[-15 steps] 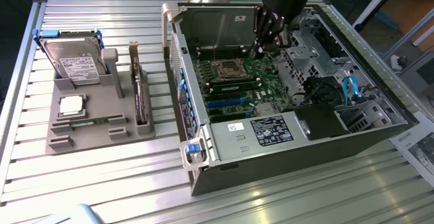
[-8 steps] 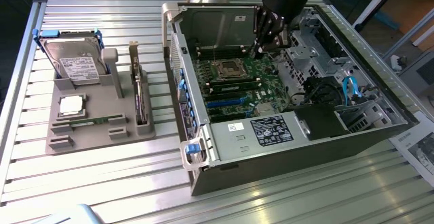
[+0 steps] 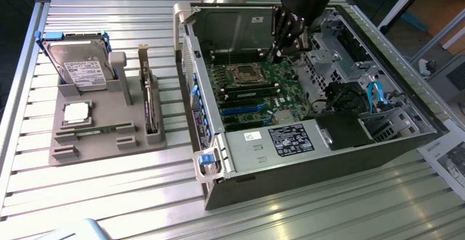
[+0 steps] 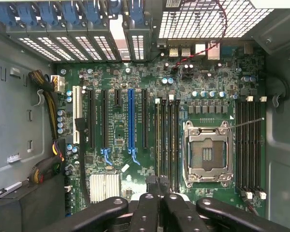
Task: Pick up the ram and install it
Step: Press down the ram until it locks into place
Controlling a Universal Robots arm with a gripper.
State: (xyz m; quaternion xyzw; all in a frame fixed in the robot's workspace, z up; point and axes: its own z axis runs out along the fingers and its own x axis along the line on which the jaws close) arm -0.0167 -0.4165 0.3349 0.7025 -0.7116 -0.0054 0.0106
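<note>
Black end effector (image 4: 159, 186) fingers (image 4: 146, 212) are pressed together above the dark memory slots (image 4: 167, 140) beside the empty silver processor socket (image 4: 207, 153); nothing sits between them. Ribbed aluminium bench (image 3: 109, 196) carries the open grey computer case (image 3: 305, 158), its green motherboard (image 3: 258, 96) exposed under the end effector (image 3: 277, 55). Well apart, a grey moulded holder (image 3: 109, 142) carries a thin green ram (image 3: 95, 131) lying in its slot.

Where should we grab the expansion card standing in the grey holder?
Top edge, from straight above. The expansion card stands on edge in a slot of the grey holder, lower edge sunk in, so likely only the top is free. Pinch across its thin faces.
</note>
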